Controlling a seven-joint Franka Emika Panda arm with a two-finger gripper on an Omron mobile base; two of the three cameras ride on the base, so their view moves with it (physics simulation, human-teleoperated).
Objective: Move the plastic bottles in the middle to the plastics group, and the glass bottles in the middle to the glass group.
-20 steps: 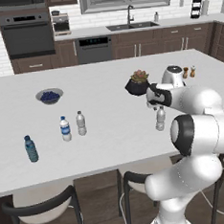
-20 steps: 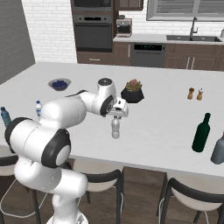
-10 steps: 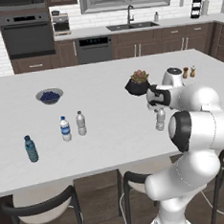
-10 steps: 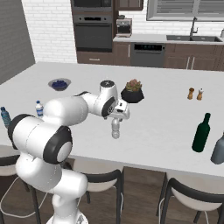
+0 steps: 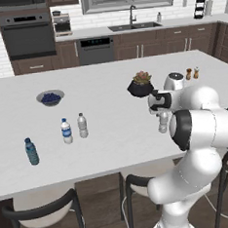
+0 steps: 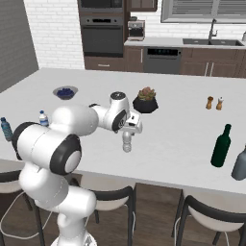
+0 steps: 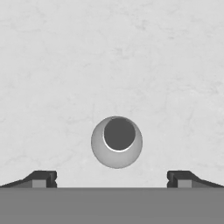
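While the gripper (image 7: 112, 179) hangs straight above a clear bottle (image 7: 116, 141) standing upright on the white counter (image 5: 111, 111), its fingers (image 7: 41, 178) are spread wide, gripping nothing. Green bottle (image 6: 221, 146) stands well apart near the counter's right end.

A clear bottle (image 6: 127, 142) stands on the counter (image 6: 173, 125), directly below the fingers (image 7: 39, 178).

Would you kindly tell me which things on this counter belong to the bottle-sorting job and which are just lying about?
Job:
clear bottle below the gripper
second clear bottle
blue-labelled bottle
blue-tinted bottle
green wine bottle
grey bottle

Lying about:
berry bowl
potted succulent
two shakers
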